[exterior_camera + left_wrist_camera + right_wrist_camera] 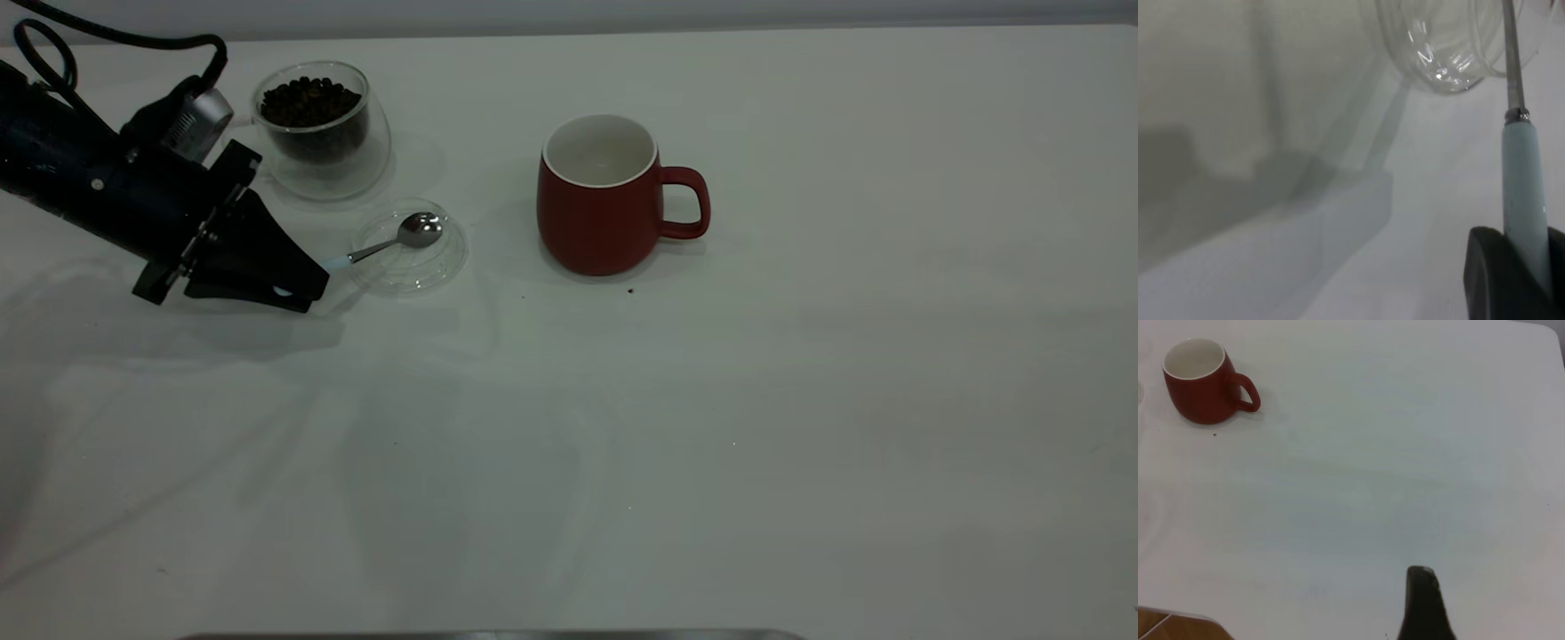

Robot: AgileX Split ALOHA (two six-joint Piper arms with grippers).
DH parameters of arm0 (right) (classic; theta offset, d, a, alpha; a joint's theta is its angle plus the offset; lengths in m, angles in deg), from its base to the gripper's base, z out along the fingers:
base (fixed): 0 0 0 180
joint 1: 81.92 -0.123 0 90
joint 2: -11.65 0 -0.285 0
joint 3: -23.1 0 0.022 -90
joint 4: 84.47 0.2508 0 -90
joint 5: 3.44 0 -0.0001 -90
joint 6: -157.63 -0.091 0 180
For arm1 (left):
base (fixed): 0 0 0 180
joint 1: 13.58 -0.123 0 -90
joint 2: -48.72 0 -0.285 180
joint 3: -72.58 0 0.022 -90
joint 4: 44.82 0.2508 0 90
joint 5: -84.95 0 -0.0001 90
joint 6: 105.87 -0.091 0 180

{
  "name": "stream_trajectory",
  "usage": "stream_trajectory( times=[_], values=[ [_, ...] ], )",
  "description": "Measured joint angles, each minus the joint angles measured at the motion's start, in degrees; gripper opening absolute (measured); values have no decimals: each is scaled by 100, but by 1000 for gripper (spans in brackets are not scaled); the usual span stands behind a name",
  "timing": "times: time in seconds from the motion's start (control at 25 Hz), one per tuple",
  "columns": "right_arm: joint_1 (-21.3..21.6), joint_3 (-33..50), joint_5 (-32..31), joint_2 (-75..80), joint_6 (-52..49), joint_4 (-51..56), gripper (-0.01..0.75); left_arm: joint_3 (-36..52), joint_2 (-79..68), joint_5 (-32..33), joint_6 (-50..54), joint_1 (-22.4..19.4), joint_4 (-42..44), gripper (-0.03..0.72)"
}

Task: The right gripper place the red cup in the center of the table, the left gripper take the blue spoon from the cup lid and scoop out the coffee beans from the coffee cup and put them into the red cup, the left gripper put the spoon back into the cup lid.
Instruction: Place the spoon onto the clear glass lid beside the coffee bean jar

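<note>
My left gripper [307, 286] is low over the white table [711, 427] at the left, shut on the pale-blue handle of the blue spoon [336, 263]. The spoon's metal bowl rests in the clear cup lid [407, 251]. In the left wrist view the handle [1523, 180] runs between the dark fingers [1485, 273], with the lid [1438, 47] beyond. The glass coffee cup [324, 147], full of coffee beans [309, 100], stands behind the lid. The red cup [600, 222] stands upright and empty near the table's middle, and shows in the right wrist view [1201, 400]. My right gripper [1423, 603] hovers far from it.
One stray coffee bean [630, 290] lies on the table in front of the red cup. The table's front edge and corner show in the right wrist view [1178, 617]. A black cable [116, 36] loops above the left arm.
</note>
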Motion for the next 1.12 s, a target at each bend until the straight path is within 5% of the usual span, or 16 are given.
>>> stream_trajectory(
  times=[0.32, 0.64, 1.12],
  values=[
    [0, 0, 0, 0, 0, 0, 550, 0, 0, -11, 25, 0, 5, 145],
    [0, 0, 0, 0, 0, 0, 550, 0, -6, -31, 52, 0, 18, 329],
    [0, 0, 0, 0, 0, 0, 550, 0, 399, 266, 421, -67, 512, 348]
  ],
)
